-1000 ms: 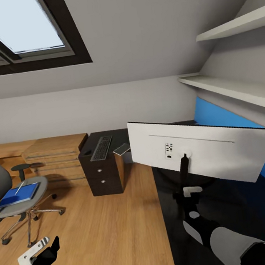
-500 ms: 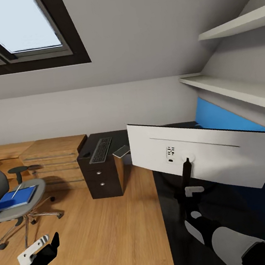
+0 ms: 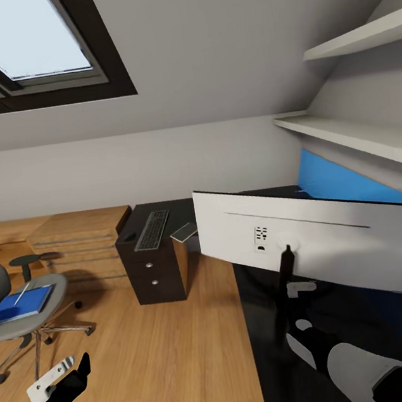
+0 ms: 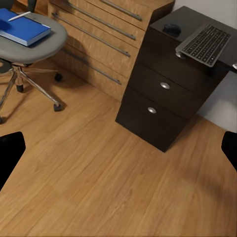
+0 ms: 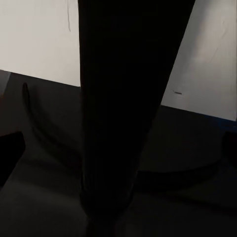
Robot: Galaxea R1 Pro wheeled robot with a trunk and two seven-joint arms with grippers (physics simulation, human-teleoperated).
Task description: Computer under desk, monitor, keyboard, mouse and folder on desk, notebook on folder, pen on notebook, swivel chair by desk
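I have the right gripper [image 3: 289,291] up against the black neck of the white-backed flat monitor [image 3: 315,242], which stands on the black desk [image 3: 266,345] at the right of the scene with its back toward me. In the right wrist view the dark stand post [image 5: 126,108] sits directly between the fingers, whose tips show only at the frame edges, so I judge the jaws are spread around the post, not yet pressing it; I cannot tell for certain.

The left gripper [image 3: 57,381] hangs low at the near left over the wooden floor [image 3: 172,358], jaws spread wide and holding nothing.

The black keyboard [image 4: 206,44] lies on the dark three-drawer cabinet [image 4: 158,98] at the far middle, with the small black mouse [image 4: 171,28] beside it. The blue folder [image 3: 17,305] rests on the grey swivel chair [image 3: 31,314] at the left, a white pen [image 4: 19,16] lying on top; I cannot separate a notebook from the folder.

The risks I see: the monitor is tall and top-heavy, so a push on the neck could tip it or slide it toward the desk's left edge. A grip set off-centre on the post could twist the screen. The keyboard overhangs the cabinet's edge, and a careless reach could knock it to the floor.
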